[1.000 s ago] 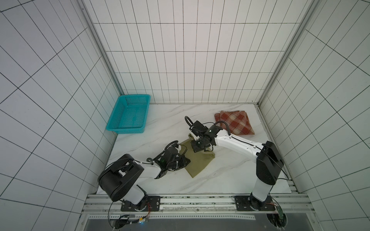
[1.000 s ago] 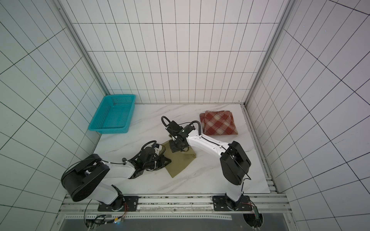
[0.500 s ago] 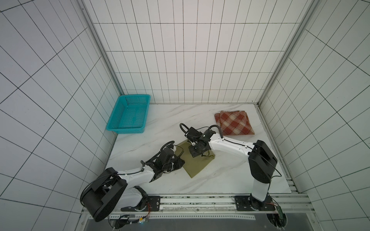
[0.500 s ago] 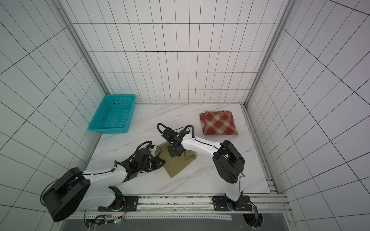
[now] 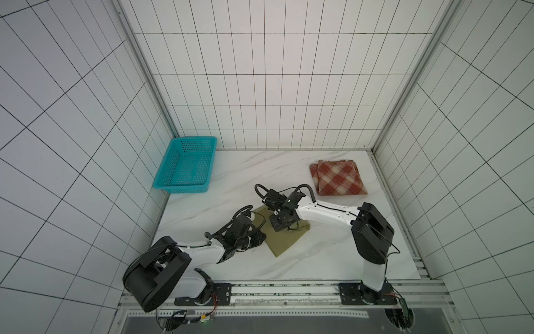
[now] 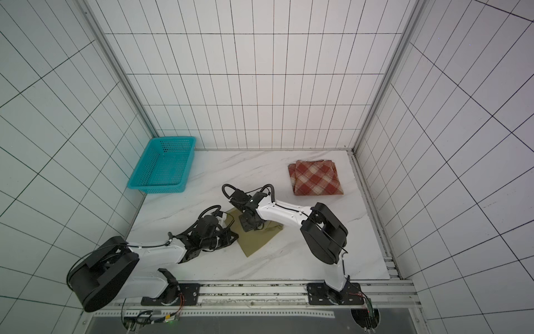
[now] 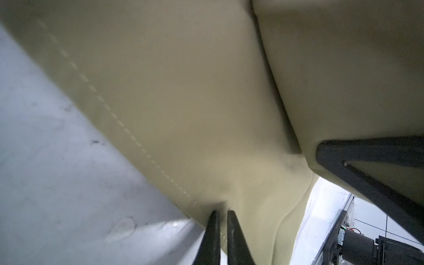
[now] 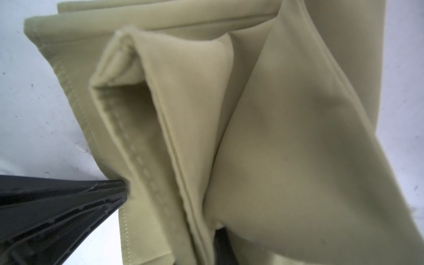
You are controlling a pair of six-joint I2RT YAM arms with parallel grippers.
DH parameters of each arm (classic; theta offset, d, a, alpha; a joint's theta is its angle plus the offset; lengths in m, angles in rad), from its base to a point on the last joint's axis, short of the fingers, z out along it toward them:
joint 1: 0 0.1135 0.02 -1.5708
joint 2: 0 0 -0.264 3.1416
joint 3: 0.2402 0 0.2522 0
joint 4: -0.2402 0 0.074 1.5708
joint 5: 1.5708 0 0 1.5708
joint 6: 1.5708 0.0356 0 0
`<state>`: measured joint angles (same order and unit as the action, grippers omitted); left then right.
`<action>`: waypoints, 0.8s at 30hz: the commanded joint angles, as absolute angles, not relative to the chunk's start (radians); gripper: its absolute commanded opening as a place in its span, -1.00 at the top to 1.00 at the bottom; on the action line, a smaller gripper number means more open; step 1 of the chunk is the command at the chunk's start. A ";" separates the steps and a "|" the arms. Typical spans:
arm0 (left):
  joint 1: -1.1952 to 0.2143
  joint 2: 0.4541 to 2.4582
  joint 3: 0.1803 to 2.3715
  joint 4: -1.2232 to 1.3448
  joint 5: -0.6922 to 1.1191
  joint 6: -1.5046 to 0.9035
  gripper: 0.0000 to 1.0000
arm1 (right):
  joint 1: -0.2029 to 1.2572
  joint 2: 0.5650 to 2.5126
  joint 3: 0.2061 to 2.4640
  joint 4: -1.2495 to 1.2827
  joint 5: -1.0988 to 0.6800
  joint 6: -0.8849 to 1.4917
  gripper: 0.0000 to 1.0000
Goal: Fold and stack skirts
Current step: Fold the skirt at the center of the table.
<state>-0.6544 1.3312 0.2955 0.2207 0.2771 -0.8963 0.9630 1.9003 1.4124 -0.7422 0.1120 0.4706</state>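
Observation:
The olive-khaki skirt (image 5: 286, 241) (image 6: 255, 241) lies partly folded on the marble table near the front middle. My left gripper (image 5: 261, 235) (image 7: 221, 212) is shut on its stitched hem at the left side, low over the table. My right gripper (image 5: 278, 227) (image 8: 218, 236) is shut on a raised fold of the same skirt (image 8: 286, 137), and cloth drapes over its jaws and hides most of them. The two grippers are close together over the skirt's near-left part. The rust-red and cream plaid skirt (image 5: 336, 177) (image 6: 315, 179) lies folded at the back right, away from both arms.
A teal perforated basket (image 5: 187, 164) (image 6: 163, 164) stands at the back left against the wall. Tiled walls close the table on three sides. The arm bases sit on a rail (image 5: 289, 292) along the front edge.
My right gripper has moved toward the front with the olive fold, closer to the left gripper. The left gripper has shifted slightly and kept its hold on the hem.

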 commanded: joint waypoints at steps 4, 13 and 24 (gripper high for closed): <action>-0.652 1.321 0.256 0.206 0.248 -0.895 0.80 | 0.975 1.895 1.367 -0.697 0.139 0.516 1.00; -0.652 1.278 0.237 0.208 0.243 -0.896 0.79 | 0.981 1.918 1.356 -0.658 0.153 0.534 1.00; -0.649 1.235 0.215 0.250 0.256 -0.936 0.79 | 0.999 1.948 1.327 -0.601 0.142 0.551 0.98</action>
